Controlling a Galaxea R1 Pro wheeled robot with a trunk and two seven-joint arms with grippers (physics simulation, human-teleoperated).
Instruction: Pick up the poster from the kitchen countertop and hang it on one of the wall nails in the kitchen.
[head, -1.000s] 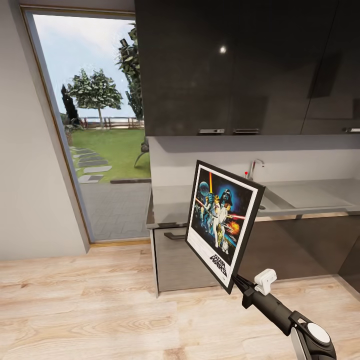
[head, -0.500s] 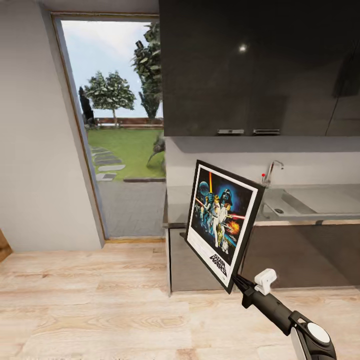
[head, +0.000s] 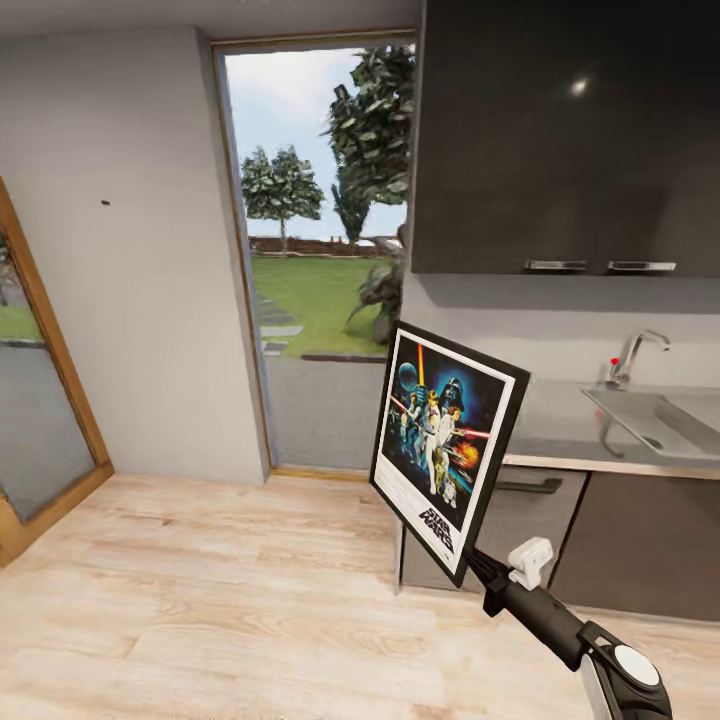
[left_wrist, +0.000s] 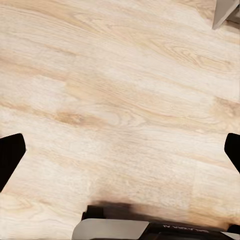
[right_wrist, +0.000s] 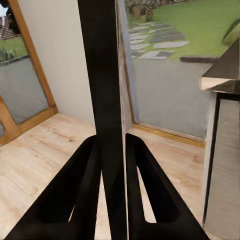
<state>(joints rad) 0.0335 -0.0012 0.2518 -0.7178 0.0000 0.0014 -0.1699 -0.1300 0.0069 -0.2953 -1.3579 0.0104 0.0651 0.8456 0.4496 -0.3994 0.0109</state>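
Clamped in the right claw (head: 478, 568) by its lower corner, the poster (head: 447, 444) is held tilted in the air in the head view, in front of the steel tabletop (head: 560, 430) with its sink (head: 655, 418). A dark speck, perhaps a wall nail (head: 105, 203), is seen on the grey wall.

From the left wrist, the left claw (left_wrist: 120, 150) is spread wide over the wooden floor (left_wrist: 115, 100).

From the right wrist, the poster's black edge (right_wrist: 102, 90) is pinched between the fingers (right_wrist: 82, 185).

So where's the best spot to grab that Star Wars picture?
Probably its thin bottom edge, from below, as the right gripper does: the poster is flat and thin-framed, so two fingers pinch it front and back, leaving the top free for the wall nail.
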